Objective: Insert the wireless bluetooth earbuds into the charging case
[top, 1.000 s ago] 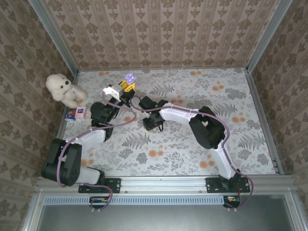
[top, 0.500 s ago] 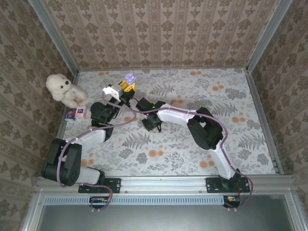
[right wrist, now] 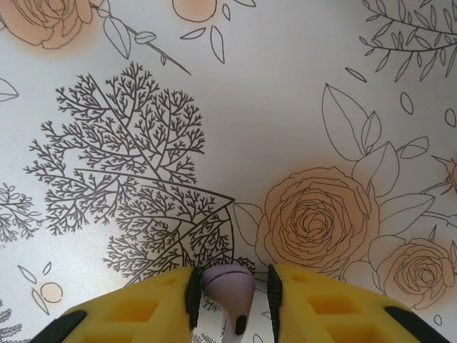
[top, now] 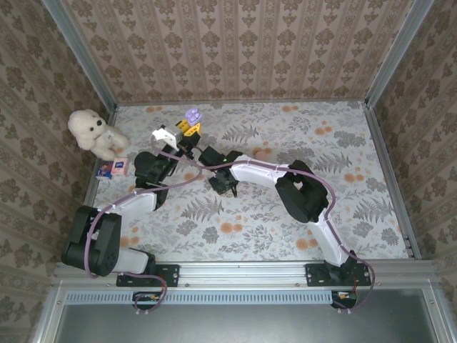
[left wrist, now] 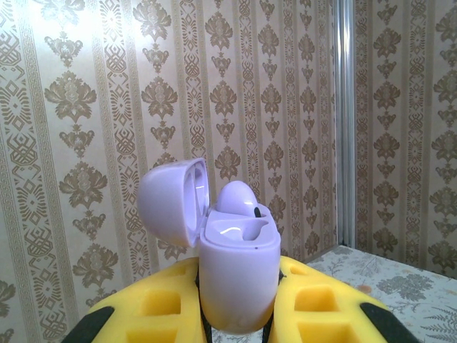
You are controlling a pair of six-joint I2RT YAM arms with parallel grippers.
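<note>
One open case [left wrist: 235,275], two earbuds [right wrist: 228,284]

Enclosed by beige damask-patterned wallpaper walls [top: 235,43], silver aluminium corner posts [top: 400,46], over a pale floral-printed tablecloth [top: 285,221].

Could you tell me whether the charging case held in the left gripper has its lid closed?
No, the lilac charging case has its lid flipped open to the side, with one earbud seated inside.

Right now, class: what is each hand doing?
Left hand: shut on the lilac charging case, lid open.
Right hand: closing on a lilac earbud.
</note>
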